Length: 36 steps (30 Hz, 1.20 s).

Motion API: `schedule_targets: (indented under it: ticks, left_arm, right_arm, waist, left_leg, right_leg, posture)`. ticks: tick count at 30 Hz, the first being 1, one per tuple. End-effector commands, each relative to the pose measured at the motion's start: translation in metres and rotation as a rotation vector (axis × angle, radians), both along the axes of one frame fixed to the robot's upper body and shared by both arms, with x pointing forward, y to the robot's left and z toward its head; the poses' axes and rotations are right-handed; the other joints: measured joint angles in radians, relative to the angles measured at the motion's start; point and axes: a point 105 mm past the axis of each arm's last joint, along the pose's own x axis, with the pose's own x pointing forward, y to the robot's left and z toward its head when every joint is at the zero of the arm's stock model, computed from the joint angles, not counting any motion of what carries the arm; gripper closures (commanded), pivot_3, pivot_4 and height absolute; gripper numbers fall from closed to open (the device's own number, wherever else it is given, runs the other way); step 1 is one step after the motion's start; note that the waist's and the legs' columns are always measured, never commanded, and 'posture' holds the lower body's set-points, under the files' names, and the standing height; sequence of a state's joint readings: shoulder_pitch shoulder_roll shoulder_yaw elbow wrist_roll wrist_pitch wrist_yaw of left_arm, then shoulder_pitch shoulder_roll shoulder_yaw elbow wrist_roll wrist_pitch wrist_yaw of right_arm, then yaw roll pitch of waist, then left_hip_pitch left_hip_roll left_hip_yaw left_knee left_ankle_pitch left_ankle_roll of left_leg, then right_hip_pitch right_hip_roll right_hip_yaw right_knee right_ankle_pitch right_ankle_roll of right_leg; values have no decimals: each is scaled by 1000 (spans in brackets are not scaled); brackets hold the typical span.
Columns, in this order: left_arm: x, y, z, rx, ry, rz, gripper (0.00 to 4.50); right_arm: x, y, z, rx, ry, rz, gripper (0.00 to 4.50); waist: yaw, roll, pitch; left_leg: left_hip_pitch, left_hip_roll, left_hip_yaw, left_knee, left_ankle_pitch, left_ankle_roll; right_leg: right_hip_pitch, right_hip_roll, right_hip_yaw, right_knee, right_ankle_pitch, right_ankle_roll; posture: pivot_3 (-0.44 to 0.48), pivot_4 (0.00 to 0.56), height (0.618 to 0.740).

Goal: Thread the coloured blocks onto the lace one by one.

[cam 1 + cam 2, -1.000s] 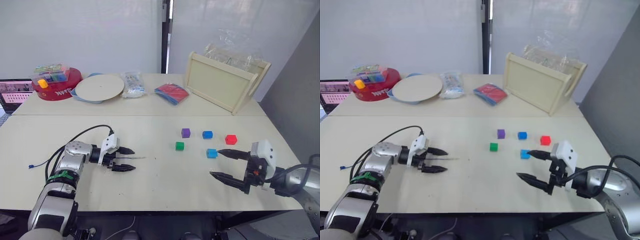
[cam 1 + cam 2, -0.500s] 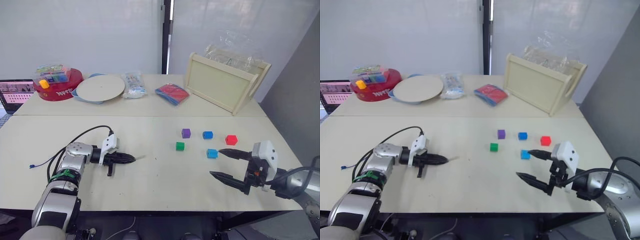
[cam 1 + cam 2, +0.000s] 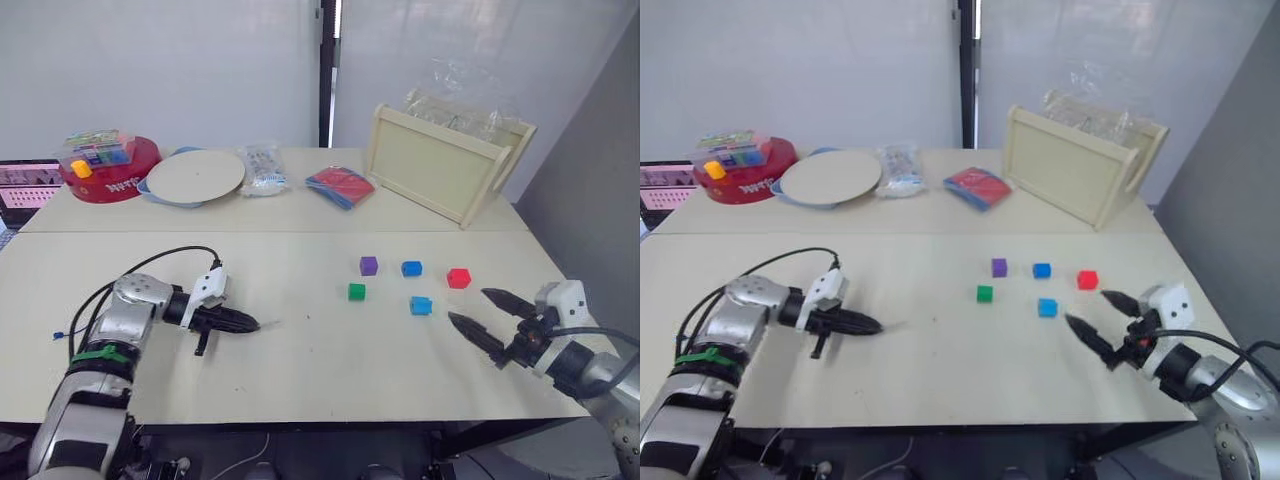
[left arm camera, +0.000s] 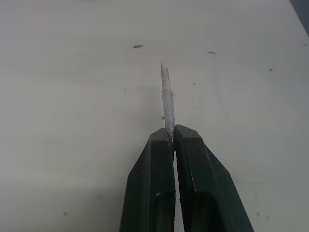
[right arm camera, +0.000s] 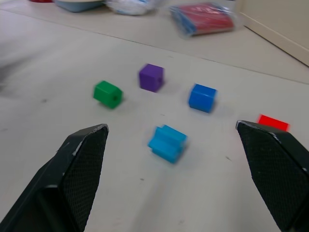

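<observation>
My left gripper (image 3: 250, 324) lies low over the table's left half, shut on the lace's pale stiff tip (image 4: 167, 96), which sticks out past the fingertips. The lace's blue knotted end (image 3: 61, 333) lies at the far left. Right of centre sit the coloured blocks: purple (image 3: 369, 265), blue (image 3: 411, 268), red (image 3: 459, 278), green (image 3: 357, 291) and a lighter blue one (image 3: 421, 305). My right gripper (image 3: 470, 306) hovers open just right of the lighter blue block (image 5: 167, 142), nothing between its fingers (image 5: 79, 164).
Along the back of the table stand a tilted wooden tray (image 3: 440, 165), a red and blue packet (image 3: 342, 186), a clear bag (image 3: 262, 168), a round plate (image 3: 195, 175) and a red tub (image 3: 110, 172). A black cable (image 3: 160, 262) loops over my left arm.
My left gripper closed on the lace's tip; a second ago it stood open around it. My right gripper drew back to the right, away from the lighter blue block.
</observation>
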<state>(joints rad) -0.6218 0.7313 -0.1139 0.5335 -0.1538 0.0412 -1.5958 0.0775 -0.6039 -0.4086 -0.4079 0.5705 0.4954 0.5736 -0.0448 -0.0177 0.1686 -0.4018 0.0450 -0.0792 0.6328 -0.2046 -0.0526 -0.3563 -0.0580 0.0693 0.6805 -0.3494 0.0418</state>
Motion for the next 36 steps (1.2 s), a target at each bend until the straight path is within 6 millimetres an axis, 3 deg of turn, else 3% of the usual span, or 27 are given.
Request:
schedule_targets:
  ticks: [1,10,24,29,34,36]
  left_arm:
    - [-7,-9,11,-6,-30,-16,4463]
    - [-20,-19,15,27,-82,-17,4463]
    - [-27,-23,16,26,-77,6,4463]
    - [-26,-21,15,26,-75,12,4500]
    - [-26,-13,7,37,-72,27,4500]
    - [-26,-12,6,38,-75,27,4500]
  right_arm:
    - [18,-14,3,-12,-53,-204,0]
    - [70,-9,-7,26,-45,-378,0]
    - [115,-12,-31,47,70,-514,0]
    - [118,-6,-28,71,55,-483,1486]
    - [118,-10,-23,82,31,-496,3262]
    - [116,-11,-21,88,26,-495,3323]
  waist:
    - [1,1,0]
    - [2,1,0]
    - [0,1,1]
    - [0,1,1]
    - [0,1,1]
    - [0,1,1]
  left_leg:
    - [0,0,0,0,0,0]
    - [-2,-1,1,0,0,0]
    - [-3,0,1,-1,0,0]
    - [-4,0,1,-1,0,0]
    - [-4,0,1,-2,0,0]
    - [-4,0,1,-2,0,0]
  right_leg:
    - [0,0,0,0,0,0]
    - [-2,-1,1,0,0,0]
    - [-5,0,1,1,0,0]
    - [-6,0,1,1,0,0]
    - [-7,0,1,1,0,0]
    - [-8,0,1,2,0,0]
  posture:
    - [0,150,740]
    - [0,150,740]
    - [0,150,740]
    - [0,150,740]
    - [0,150,740]
    - [0,150,740]
